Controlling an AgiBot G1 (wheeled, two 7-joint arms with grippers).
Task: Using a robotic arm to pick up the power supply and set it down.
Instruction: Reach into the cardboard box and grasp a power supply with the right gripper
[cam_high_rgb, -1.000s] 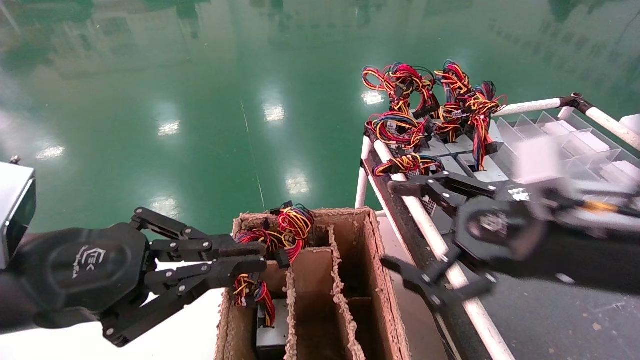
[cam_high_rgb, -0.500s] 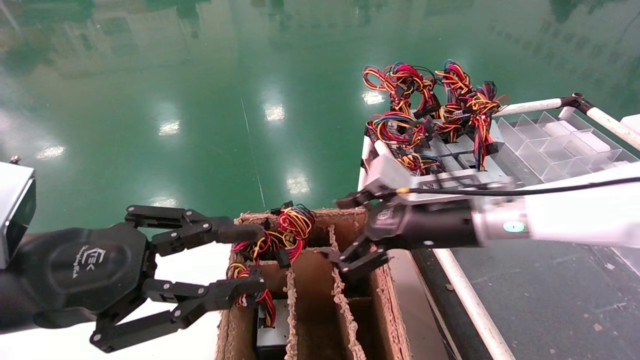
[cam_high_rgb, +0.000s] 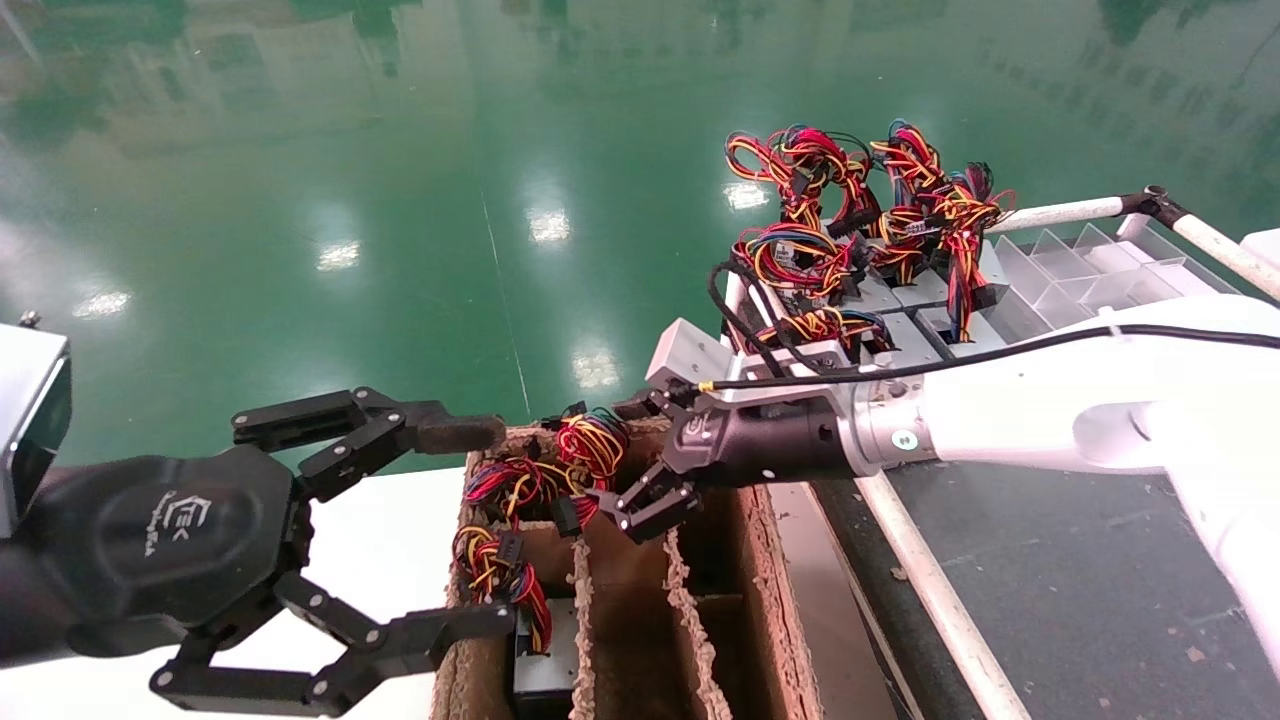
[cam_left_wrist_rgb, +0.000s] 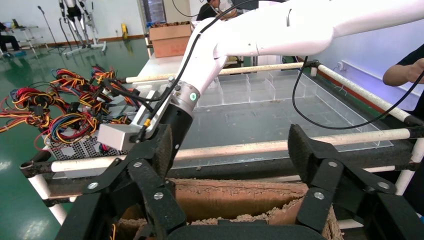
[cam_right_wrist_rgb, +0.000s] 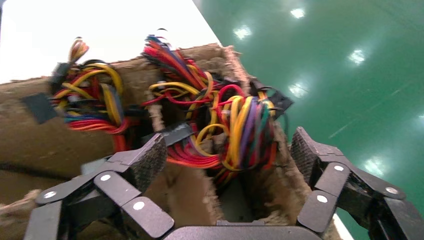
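right gripper (cam_high_rgb: 632, 455) jaws apart, reaching the power supply (cam_high_rgb: 590, 445) wire bundle at 12 o'clock of cardboard box (cam_high_rgb: 765, 560), next close on it; left gripper (cam_high_rgb: 470, 530) spread idle

A glossy green floor (cam_high_rgb: 400, 200) reflects ceiling lights. A white pipe-framed cart (cam_high_rgb: 1060, 213) stands on the right.

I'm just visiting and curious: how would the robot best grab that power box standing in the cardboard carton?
Probably from straight above. The power supply stands deep in a slot of the carton, so only its top is reachable. The open right hand hovers by its wire bundle; closing across the metal top edges would likely hold better than the loose wires.
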